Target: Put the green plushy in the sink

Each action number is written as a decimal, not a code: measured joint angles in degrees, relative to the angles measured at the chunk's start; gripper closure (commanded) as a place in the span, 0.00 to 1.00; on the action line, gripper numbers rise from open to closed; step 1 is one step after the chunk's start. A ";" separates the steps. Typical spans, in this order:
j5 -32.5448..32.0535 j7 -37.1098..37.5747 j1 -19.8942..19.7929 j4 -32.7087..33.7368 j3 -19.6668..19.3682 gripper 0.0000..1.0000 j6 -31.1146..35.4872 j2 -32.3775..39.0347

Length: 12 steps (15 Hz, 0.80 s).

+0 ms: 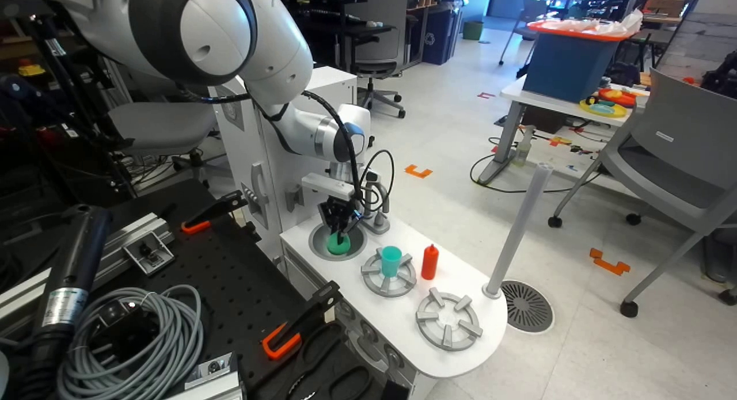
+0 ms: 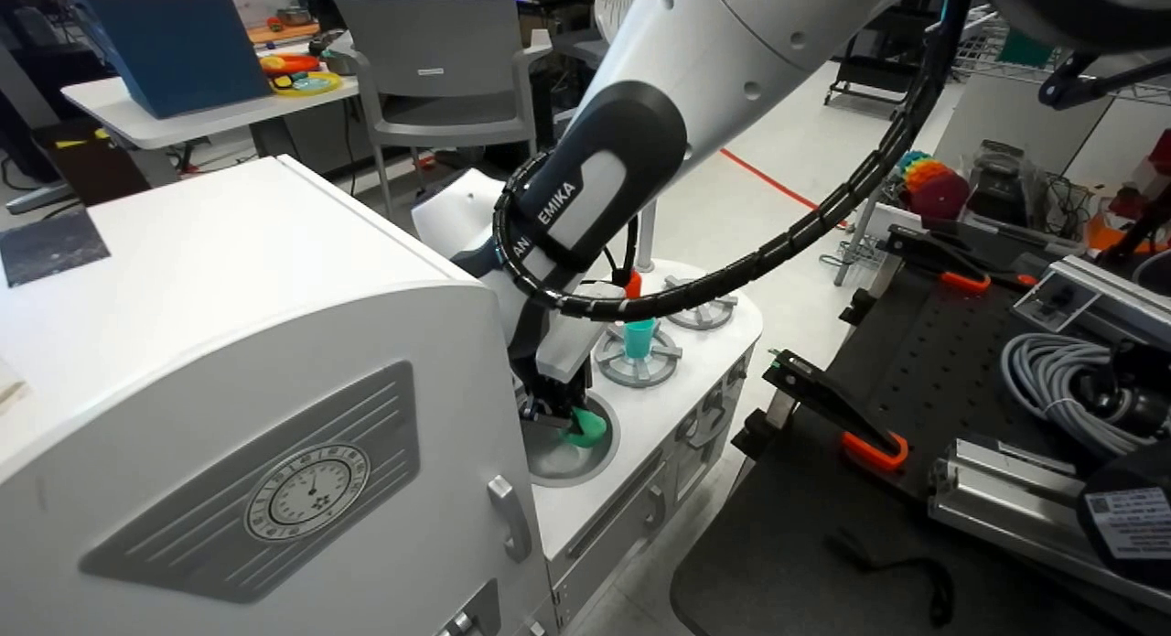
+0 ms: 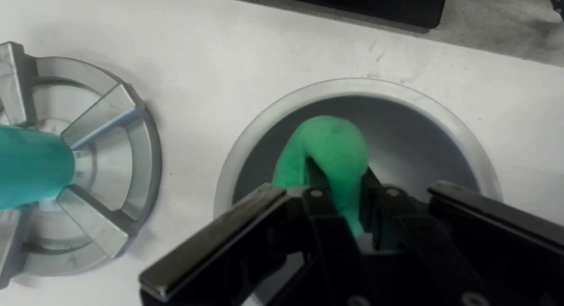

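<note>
The green plushy (image 3: 333, 141) is a soft bright-green lump between the two black fingers in the wrist view. My gripper (image 3: 340, 178) is shut on it, one finger pressed at each side. The plushy is at the sink (image 3: 365, 86), a round grey metal bowl, within its rim in the wrist view. In both exterior views the plushy (image 1: 338, 246) (image 2: 588, 429) shows at the bowl (image 1: 320, 239) (image 2: 549, 464), below my gripper (image 1: 339, 224) (image 2: 565, 415), which points down. I cannot tell whether the plushy touches the bottom. The fingers hide its lower part.
A grey tap (image 1: 379, 218) stands at the sink's edge. A teal cup (image 1: 391, 261) stands on a spoked burner (image 1: 380, 288) beside the sink, with a red bottle (image 1: 429, 262) near it. A white toy cabinet (image 2: 439, 343) rises close beside the sink.
</note>
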 measured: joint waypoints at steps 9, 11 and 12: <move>-0.37 -1.61 0.30 -0.07 -0.66 0.04 2.29 -0.06; -0.33 -2.26 0.22 -0.07 -0.48 0.00 2.24 -0.10; -0.26 -2.51 0.14 -0.07 -0.36 0.00 1.81 -0.12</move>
